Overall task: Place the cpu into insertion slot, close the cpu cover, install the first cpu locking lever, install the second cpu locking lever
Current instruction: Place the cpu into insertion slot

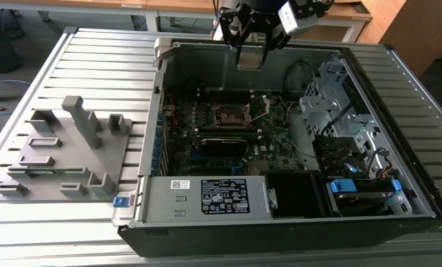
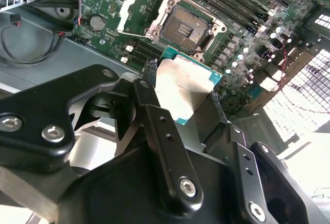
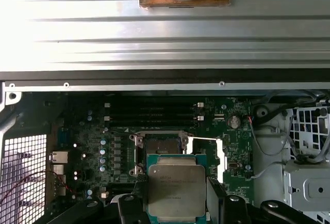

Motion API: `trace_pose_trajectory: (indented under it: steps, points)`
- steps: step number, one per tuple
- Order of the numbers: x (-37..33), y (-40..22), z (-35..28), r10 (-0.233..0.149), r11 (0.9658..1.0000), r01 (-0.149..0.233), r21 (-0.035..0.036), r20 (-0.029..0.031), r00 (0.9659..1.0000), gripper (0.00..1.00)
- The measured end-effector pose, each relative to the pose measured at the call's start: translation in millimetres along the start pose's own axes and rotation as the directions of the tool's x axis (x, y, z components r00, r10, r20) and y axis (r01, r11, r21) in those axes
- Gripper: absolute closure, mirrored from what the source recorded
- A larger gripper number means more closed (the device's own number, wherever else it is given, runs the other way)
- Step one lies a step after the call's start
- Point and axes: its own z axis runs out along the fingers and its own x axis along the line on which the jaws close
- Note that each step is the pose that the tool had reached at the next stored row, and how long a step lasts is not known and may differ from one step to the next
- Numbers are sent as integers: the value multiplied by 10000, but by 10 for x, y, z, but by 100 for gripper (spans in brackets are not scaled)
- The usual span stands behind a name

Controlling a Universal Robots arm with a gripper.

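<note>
CPU (image 3: 176, 190) first: it is up in the air, pinched flat by its two opposite edges in the pincer (image 3: 178, 204), dull metal top facing the first wrist camera and a thin green border showing round it. From where I stand, the exterior view has the pincer (image 1: 251, 55) poised over the far side of the open computer case (image 1: 152, 139), with the chip (image 1: 249, 59) clear of everything below it.

The black fingers (image 2: 148, 96) press against the chip's sides in the second wrist view, so the pincer (image 2: 183, 105) is closed on the CPU (image 2: 183, 85) and on nothing else.

Down on the green motherboard (image 1: 183, 119) the insertion slot (image 1: 229, 115) lies bare, its dark square bed of contacts ringed by a silver rim (image 2: 186, 27). The CPU cover (image 2: 140, 8) is swung back on its hinge and sits just beside the slot (a thin silver frame with a big square window), so the socket is open; the frame (image 3: 223, 159) lies along one side of the slot (image 3: 162, 144) in the first wrist view as well, and it stands tilted up next to the socket in the exterior view (image 1: 260, 107).

Long black memory slots (image 3: 152, 111) run near the socket. The case rests on a slatted metal worktop (image 1: 94, 61), with a grey fixture block (image 1: 65, 150) on the exterior view's left and a silver, white-labelled box (image 1: 206, 197) along the case's near edge.
</note>
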Motion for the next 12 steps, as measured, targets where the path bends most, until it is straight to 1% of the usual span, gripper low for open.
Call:
trace_pose_trajectory:
  steps: [5,12]
  points:
    - [0,0,3,0,10000,0,-1,0,10000,46]
    - [0,-2,28,0,10000,0,-1,0,10000,46]
